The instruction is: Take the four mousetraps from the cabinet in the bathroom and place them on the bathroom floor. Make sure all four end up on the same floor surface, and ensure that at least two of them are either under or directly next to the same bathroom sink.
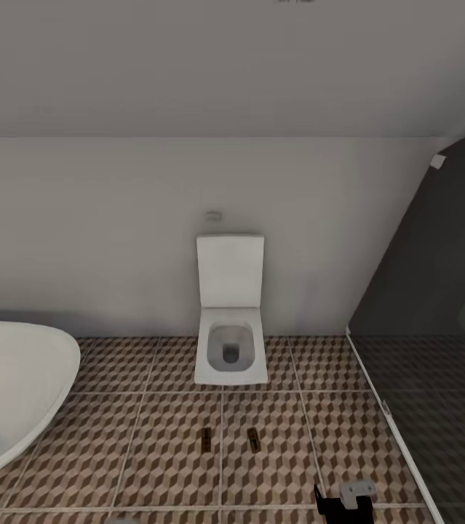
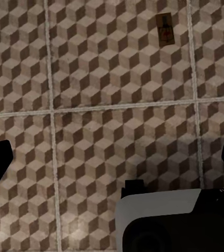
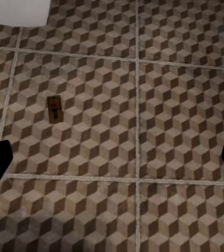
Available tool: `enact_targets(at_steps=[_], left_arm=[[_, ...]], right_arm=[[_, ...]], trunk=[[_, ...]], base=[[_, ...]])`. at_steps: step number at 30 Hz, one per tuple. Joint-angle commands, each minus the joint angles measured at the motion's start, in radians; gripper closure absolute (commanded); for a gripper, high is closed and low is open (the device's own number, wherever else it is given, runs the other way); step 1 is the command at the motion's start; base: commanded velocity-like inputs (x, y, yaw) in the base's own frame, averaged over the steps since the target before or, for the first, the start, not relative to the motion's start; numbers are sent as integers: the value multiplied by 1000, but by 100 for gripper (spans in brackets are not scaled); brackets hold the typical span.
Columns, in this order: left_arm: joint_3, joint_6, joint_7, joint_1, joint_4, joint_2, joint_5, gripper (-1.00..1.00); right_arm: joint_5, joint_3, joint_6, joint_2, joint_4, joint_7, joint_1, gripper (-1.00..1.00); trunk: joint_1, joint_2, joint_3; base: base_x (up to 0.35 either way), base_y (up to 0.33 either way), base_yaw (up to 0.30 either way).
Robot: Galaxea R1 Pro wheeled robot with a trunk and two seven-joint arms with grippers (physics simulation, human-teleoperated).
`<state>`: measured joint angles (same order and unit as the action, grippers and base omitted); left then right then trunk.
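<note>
A plain white wall backs a bathroom whose floor [image 1: 152, 437] is laid in large tiles printed with brown, beige and white cubes, split by pale grout lines. Against the far wall stands a white square toilet [image 1: 231, 342], lid up. The white curved rim of a bathtub [image 1: 14, 386] fills the near left, and a dark glass panel [image 1: 436, 306] closes off the right side.

Two mousetraps lie flat on the floor, nearer than the toilet and side by side but apart: the left trap [image 1: 206, 439] and the right trap [image 1: 252, 438], on either side of a grout line. Nothing touches them.

The left wrist view looks down on the tiles with one trap [image 2: 165, 29] far ahead; the left jaws stand wide apart at the picture's edges and hold nothing. The right wrist view shows another trap [image 3: 54, 109] on the floor, and the right jaws are likewise spread wide and empty.
</note>
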<state>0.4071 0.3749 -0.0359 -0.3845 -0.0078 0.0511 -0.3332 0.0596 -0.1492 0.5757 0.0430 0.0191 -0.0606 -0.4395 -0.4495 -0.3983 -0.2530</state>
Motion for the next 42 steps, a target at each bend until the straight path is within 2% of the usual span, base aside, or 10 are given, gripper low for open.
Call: enact_targets(at_steps=[1, 42], left_arm=[[9, 2, -4, 0, 0, 0, -4, -100], [9, 2, -4, 0, 0, 0, -4, -100]], right_arm=[[6, -9, 3, 0, -1, -4, -1, -100], [6, -9, 3, 0, -1, -4, -1, -100]], trunk=[[-1, -2, 0], [-1, -2, 66]], base=[[0, 0, 0], [0, 0, 0]])
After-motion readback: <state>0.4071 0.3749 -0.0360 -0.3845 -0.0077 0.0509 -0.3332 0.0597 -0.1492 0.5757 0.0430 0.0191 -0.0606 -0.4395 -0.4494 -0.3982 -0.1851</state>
